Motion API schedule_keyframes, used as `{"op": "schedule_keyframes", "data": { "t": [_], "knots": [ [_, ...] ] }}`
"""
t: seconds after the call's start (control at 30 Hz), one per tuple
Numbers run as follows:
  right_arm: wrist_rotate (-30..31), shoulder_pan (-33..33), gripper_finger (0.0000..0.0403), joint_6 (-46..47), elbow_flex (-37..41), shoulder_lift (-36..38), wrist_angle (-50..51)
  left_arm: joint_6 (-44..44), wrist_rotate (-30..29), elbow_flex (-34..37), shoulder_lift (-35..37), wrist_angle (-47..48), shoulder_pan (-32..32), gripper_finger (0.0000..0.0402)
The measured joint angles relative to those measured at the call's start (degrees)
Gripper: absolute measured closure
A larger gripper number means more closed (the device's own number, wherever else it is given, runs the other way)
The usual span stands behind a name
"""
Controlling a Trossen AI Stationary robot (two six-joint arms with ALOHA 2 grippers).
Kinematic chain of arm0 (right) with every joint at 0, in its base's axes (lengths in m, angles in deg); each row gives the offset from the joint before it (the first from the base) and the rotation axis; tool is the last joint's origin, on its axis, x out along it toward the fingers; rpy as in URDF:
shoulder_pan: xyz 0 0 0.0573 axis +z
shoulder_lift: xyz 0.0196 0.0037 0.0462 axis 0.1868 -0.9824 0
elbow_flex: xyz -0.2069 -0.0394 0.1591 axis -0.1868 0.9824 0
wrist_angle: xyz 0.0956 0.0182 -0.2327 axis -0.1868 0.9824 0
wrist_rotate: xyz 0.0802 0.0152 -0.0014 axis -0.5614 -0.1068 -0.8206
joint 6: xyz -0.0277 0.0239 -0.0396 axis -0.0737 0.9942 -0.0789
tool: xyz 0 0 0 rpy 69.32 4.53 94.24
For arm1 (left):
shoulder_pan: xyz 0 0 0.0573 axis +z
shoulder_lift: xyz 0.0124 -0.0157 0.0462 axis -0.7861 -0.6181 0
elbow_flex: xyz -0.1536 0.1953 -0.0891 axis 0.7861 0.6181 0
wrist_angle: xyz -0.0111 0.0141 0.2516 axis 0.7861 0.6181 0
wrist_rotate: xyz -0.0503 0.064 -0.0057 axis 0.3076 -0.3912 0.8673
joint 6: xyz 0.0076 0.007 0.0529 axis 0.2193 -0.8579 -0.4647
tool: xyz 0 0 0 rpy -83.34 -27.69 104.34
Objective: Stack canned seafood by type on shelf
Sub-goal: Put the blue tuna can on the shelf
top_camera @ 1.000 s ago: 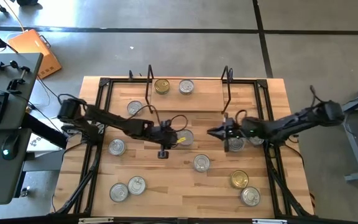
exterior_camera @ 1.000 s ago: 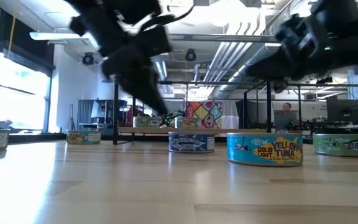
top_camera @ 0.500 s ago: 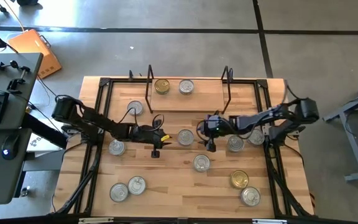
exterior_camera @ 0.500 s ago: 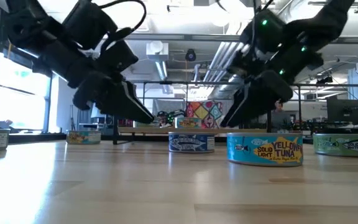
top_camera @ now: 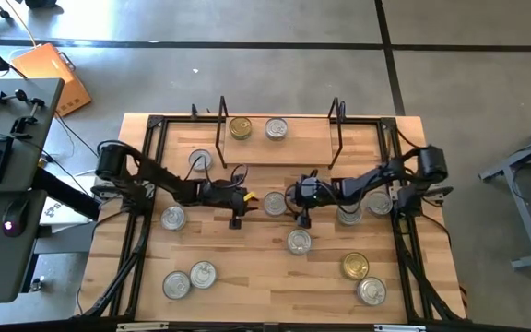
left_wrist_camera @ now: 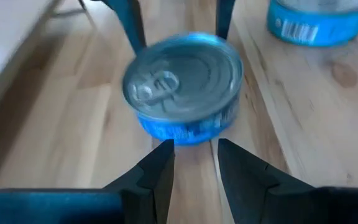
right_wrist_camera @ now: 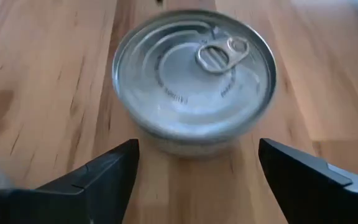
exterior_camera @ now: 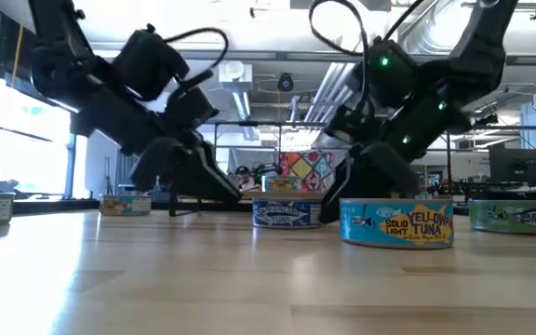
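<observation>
A silver-lidded can (top_camera: 274, 203) is sitting on the tabletop (top_camera: 247, 277) between both pincers. The right pincer (right_wrist_camera: 194, 165) is standing spread wide, released, with the can just ahead of its fingertips, not touched. The left pincer (left_wrist_camera: 194, 158) is facing the same can from the opposite side, fingers narrowly parted and grasping nothing, the can lying just beyond them.

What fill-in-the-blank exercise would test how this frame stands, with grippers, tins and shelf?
1. The right gripper is ____, its fingers wide on either side of a silver-lidded tin.
2. The shelf holds ____ tins.
3. Of the tins on the shelf, the left one has a ____ lid.
4. The left gripper points at a tin with a ____ side label.

Missing words: open; two; gold; blue
</observation>
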Motion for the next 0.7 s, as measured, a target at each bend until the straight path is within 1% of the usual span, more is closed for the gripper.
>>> {"op": "schedule_keyframes", "data": {
  "t": [0.07,0.13,0.2,0.3,0.53,0.7],
  "knots": [
    [-1.0,-0.7,0.0081,0.7,0.0,-2.1,-3.1,-1.0,2.5,-0.7,-2.0,-1.6,0.8,0.0284],
    [-2.7,-1.2,0.0081,1.6,-0.2,-4.1,-7.6,-1.0,3.7,-1.5,-3.8,-2.8,1.4,0.0284],
    [-3.8,-1.4,0.0081,1.5,0.0,-5.2,-9.7,-1.1,3.9,-2.8,-5.9,-3.3,1.8,0.0284],
    [-3.9,-1.4,0.0080,0.4,0.0,-6.3,-11.4,-2.0,3.4,-4.3,-7.9,-2.6,1.9,0.0284],
    [-3.4,-1.1,0.0080,0.5,0.4,-6.6,-13.5,-2.4,3.5,-5.0,-7.1,-0.9,1.9,0.0284],
    [-1.9,-0.9,0.0081,3.0,0.9,-5.0,-11.5,-1.3,1.9,-6.2,-4.1,7.1,2.0,0.0284]
  ]
}}
